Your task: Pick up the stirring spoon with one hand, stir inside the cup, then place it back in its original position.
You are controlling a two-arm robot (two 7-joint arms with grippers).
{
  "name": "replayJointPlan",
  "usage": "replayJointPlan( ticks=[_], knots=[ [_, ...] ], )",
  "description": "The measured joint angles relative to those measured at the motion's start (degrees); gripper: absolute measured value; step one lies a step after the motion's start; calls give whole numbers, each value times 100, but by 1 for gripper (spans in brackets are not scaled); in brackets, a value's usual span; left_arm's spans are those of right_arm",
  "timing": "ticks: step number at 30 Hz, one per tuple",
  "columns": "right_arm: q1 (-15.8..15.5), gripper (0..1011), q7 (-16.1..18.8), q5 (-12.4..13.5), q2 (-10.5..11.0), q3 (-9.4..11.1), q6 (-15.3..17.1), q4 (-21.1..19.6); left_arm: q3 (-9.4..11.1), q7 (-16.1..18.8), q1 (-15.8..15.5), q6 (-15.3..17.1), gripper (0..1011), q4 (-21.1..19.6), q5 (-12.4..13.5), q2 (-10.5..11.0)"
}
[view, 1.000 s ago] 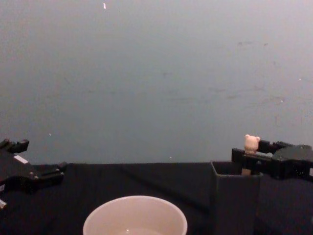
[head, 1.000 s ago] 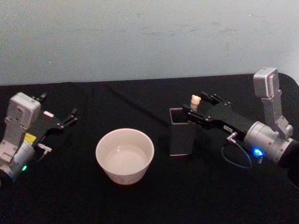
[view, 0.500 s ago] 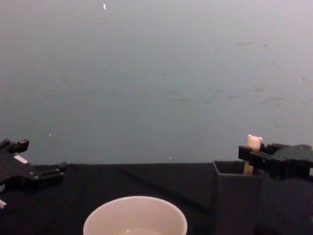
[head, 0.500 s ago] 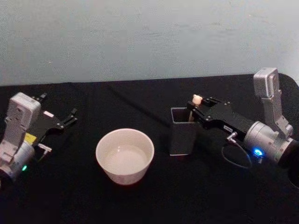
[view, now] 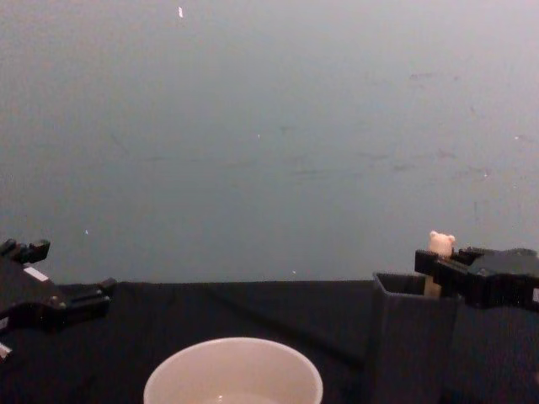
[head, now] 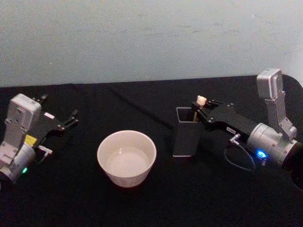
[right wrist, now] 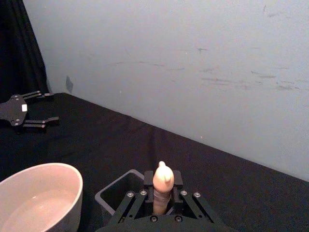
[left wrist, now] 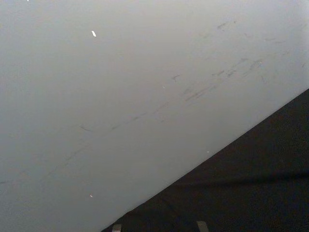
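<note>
Black tabletop (head: 142, 203): stirring spoon (head: 200, 100) in right hand (head: 198, 110), inside holder (head: 186, 140).

The head view looks forward and down from above, taking in the black surface (head: 142, 208), the cup (head: 126, 157), the holder (head: 185, 138), the left claw (head: 74, 118), the right claw (head: 201, 107) and the wall (head: 142, 38). The chest view sits low and looks level across the surface. It shares the cup's rim, the holder and both claws, seen side-on. The left wrist view, tilted, faces the wall and a strip of surface. The right wrist view sits close behind the right claw and looks over the stirring spoon (right wrist: 162, 182) and the holder, with the cup and the left claw farther off.
</note>
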Motion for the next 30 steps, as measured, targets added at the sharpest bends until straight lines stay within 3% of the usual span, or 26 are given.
replayJointPlan(
  ticks=[19, 30],
  knots=[
    [0, 211, 63, 17, 18, -2, -8, -14, 0, 0, 0, 0, 1001, 0, 0, 0],
    [-78, 210, 126, 233, 106, 55, 52, -315, 0, 0, 0, 0, 1001, 0, 0, 0]
  ],
)
